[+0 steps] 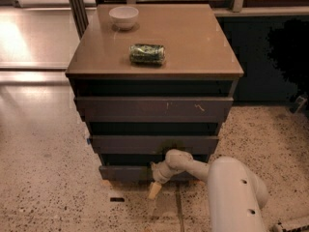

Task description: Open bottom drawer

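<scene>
Speckled floor (43, 187) spreads around a dark three-drawer cabinet (154, 129) with a brown top (193, 42), seen from above and in front as I watch from the remote station. On the cabinet's top, at the far left corner, sits a small white bowl (123, 16). A green can (147, 53) lies on its side nearer the cabinet's front edge, well apart from the bowl.

Down the cabinet's face, the top drawer (120, 109) carries pale scratch marks and the middle drawer (120, 144) is plain. The bottom drawer (123, 172) sits lowest in the cabinet, just above the floor, and it is partly open, with a dark gap showing above its front.

My white arm (231, 192) reaches in from the lower right of the cabinet. The gripper (155, 181) is low against the cabinet, right at the bottom drawer's front near its middle and touching or nearly touching it. One pale tip angles down toward the floor below the cabinet's base. The gripper is spread open, but I cannot tell whether it has a hold on the drawer's edge.
</scene>
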Motion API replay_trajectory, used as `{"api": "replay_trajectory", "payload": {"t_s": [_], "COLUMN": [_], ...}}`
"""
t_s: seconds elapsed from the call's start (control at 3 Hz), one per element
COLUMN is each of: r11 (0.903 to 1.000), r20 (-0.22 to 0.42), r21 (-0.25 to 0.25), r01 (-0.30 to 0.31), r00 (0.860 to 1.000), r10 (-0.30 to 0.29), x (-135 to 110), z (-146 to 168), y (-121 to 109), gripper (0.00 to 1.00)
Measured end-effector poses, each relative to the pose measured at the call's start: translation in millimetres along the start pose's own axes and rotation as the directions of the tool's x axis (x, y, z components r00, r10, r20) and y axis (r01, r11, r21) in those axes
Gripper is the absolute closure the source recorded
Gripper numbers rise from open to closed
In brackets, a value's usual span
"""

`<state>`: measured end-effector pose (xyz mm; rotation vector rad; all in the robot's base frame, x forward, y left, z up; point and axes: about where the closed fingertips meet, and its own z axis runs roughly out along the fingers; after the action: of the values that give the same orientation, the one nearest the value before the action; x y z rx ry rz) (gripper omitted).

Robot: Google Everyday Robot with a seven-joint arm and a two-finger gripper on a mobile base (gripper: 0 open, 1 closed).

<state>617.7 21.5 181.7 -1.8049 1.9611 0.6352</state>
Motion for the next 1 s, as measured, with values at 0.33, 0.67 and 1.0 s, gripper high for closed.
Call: {"api": "replay_trajectory", "payload": {"t_s": [0.33, 0.67, 1.0], "r11": [0.9995, 0.9989, 0.9989], "r20": [0.056, 0.060, 0.060], "r21": [-0.027, -0.042, -0.042], "r01": [-0.018, -0.020, -0.020], "r00": [0.998, 0.998, 0.998], "r10": [0.019, 0.022, 0.022], "x": [7.1, 7.9, 7.9], "z": [-1.0, 4.9, 4.9], "y": [34.7, 37.9, 37.9], "gripper": [0.00, 0.00, 0.00]}}
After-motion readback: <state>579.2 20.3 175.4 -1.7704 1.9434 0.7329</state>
